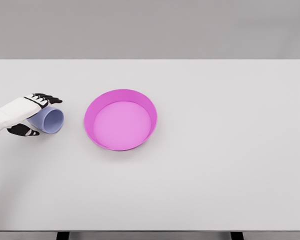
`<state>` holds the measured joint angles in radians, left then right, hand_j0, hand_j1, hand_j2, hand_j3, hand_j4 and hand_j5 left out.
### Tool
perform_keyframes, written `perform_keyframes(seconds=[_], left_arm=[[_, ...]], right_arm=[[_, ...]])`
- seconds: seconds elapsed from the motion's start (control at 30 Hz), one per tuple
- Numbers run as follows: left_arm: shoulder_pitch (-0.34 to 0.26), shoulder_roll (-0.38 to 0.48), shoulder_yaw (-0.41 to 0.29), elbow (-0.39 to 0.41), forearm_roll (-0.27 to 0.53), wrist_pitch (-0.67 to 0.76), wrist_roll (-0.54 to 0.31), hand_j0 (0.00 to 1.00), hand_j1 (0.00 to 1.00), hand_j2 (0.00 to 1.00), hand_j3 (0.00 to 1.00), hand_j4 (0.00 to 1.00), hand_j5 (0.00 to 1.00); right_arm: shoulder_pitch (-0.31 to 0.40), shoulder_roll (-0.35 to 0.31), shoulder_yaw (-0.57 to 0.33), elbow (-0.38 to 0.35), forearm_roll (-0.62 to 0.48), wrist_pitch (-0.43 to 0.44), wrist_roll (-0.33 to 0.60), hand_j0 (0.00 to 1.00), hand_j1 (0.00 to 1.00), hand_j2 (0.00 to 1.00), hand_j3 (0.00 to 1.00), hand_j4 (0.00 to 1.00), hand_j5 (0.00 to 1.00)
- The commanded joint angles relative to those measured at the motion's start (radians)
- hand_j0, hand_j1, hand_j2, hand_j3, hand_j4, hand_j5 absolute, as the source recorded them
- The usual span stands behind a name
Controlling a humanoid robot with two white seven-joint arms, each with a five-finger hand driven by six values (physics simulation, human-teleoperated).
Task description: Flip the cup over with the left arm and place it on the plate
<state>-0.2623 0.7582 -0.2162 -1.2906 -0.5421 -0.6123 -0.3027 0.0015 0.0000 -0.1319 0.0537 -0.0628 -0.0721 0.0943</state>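
Cup (51, 120) lies sideways at my left hand (25, 116), fingers still open around it near the desk's (215, 165) left edge; plate (120, 120) just beside it.

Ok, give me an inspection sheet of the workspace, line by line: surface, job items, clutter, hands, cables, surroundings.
Surface: white table, flat, evenly lit.
Job's things: lavender cup lying on its side, opening facing the plate; magenta plate, a shallow dish with a raised rim, left of the table's middle, nothing in it. Cup and plate are apart.
Clutter: nothing seen.
Hands: left hand at the table's left edge, fingers stretched out over the cup; right hand not in view.
Cables: nothing seen.
Surroundings: plain grey backdrop; dark table legs just show at the bottom edge.
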Motion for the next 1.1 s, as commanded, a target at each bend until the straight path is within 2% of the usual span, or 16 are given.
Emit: perform_keyframes(seconds=[0.0,0.33,0.37,0.4,0.67,0.83,1.07], left_arm=[[-0.002,0.0,0.0,0.0,-0.004,0.001,0.001,0.95,0.95,0.95,0.95,0.95,0.95],[-0.003,-0.01,-0.014,0.002,-0.029,0.001,-0.001,0.94,0.94,0.94,0.94,0.94,0.94],[-0.003,-0.011,-0.014,0.0,-0.03,0.001,0.001,0.93,0.93,0.93,0.93,0.93,0.93],[-0.003,-0.01,-0.014,0.0,-0.033,0.001,-0.001,0.86,0.86,0.86,0.86,0.86,0.86],[-0.002,-0.01,-0.015,0.0,-0.033,0.001,-0.001,0.75,0.75,0.75,0.75,0.75,0.75],[-0.003,-0.008,-0.014,0.0,-0.004,0.001,0.007,0.74,0.74,0.74,0.74,0.74,0.74],[-0.002,-0.008,-0.015,0.002,0.119,0.001,0.01,0.74,0.74,0.74,0.74,0.74,0.74]], right_arm=[[0.0,0.0,0.0,0.0,0.0,0.0,-0.001,1.0,1.0,1.0,1.0,1.0,1.0],[0.0,0.0,0.0,0.0,0.0,0.0,-0.001,1.0,1.0,1.0,1.0,1.0,1.0],[0.0,0.0,0.0,0.0,0.0,0.0,-0.001,1.0,1.0,1.0,1.0,1.0,1.0],[0.0,0.0,0.0,0.0,0.0,0.0,-0.001,1.0,1.0,1.0,1.0,1.0,1.0],[0.0,0.0,0.0,0.0,0.0,0.0,-0.001,1.0,1.0,1.0,1.0,1.0,1.0],[0.0,0.0,0.0,0.0,0.0,0.0,-0.001,1.0,1.0,1.0,1.0,1.0,1.0],[0.0,0.0,0.0,0.0,0.0,0.0,-0.001,1.0,1.0,1.0,1.0,1.0,1.0]])
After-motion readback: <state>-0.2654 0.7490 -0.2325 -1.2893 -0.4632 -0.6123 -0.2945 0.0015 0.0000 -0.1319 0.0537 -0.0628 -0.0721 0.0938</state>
